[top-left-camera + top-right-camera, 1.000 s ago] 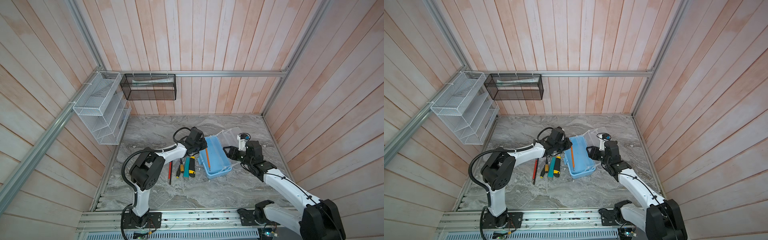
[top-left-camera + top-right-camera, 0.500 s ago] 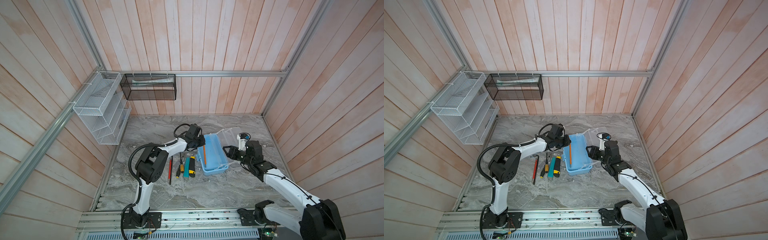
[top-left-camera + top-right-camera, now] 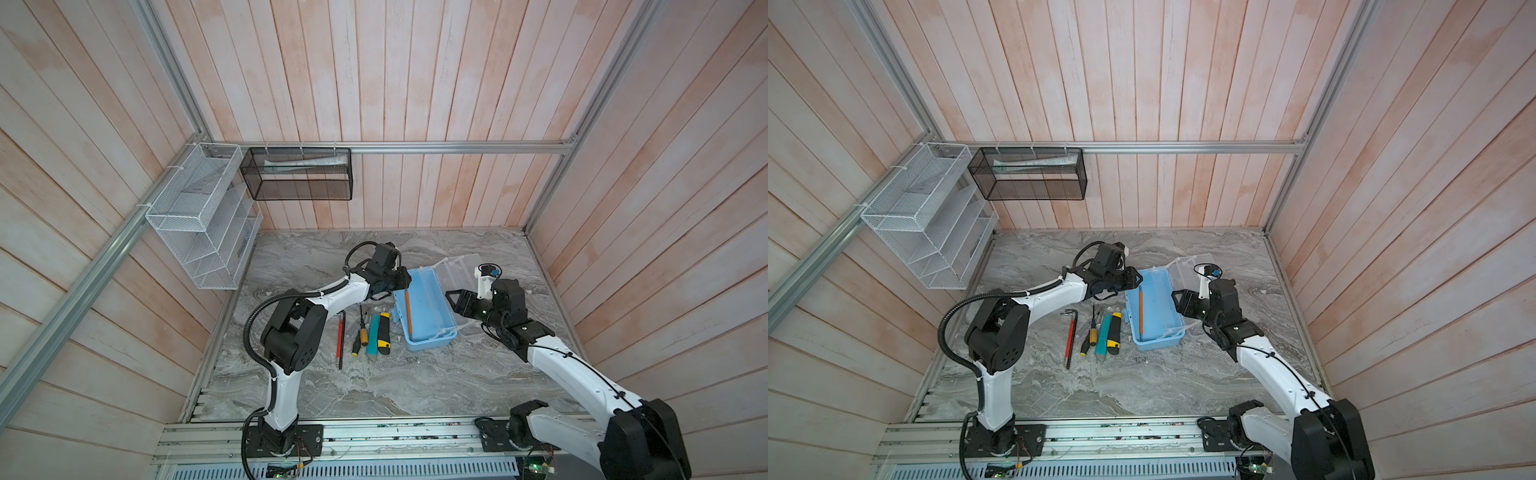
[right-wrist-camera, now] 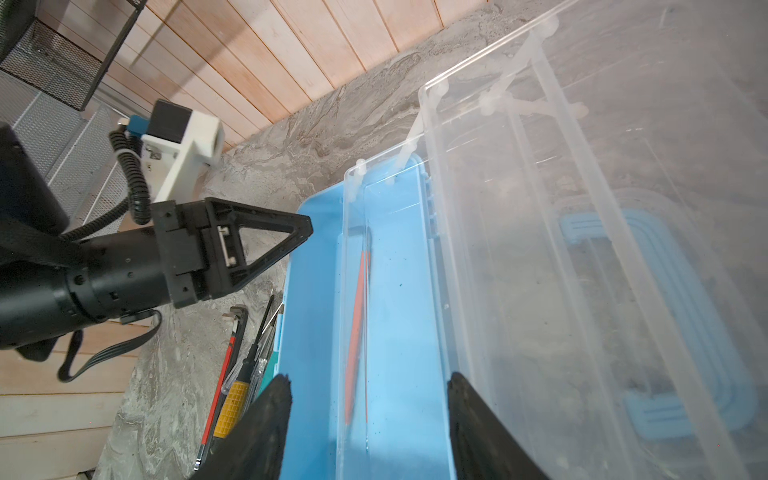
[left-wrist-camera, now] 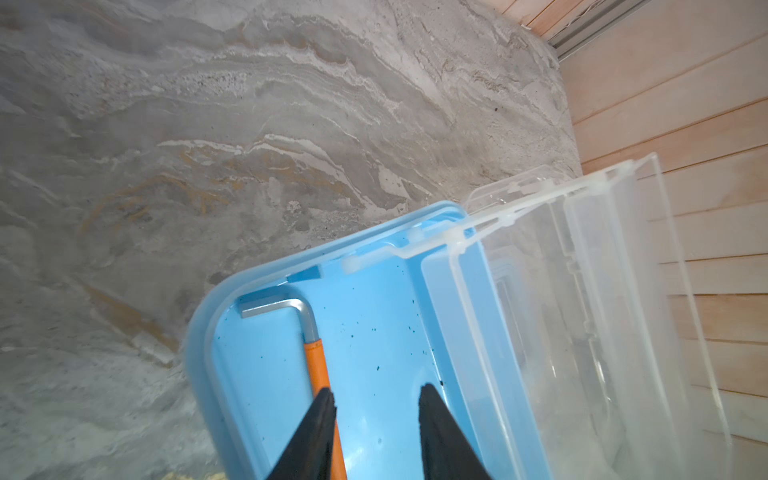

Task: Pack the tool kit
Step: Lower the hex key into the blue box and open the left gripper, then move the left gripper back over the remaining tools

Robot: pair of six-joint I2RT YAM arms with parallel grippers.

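marble (image 3: 374, 386) holds tool kit (image 3: 428, 316), apparently under left gripper (image 5: 377, 390).

Both top views look steeply down from high over the six o'clock edge of the bench (image 3: 374, 386) toward the back wall at twelve, far enough to hold both arms whole; they share nearly everything. The left wrist view looks closely past the left tool (image 5: 377, 390) into the blue case (image 5: 374, 316). The right wrist view, equally near, looks past the right tool (image 4: 369, 375) at that same case.
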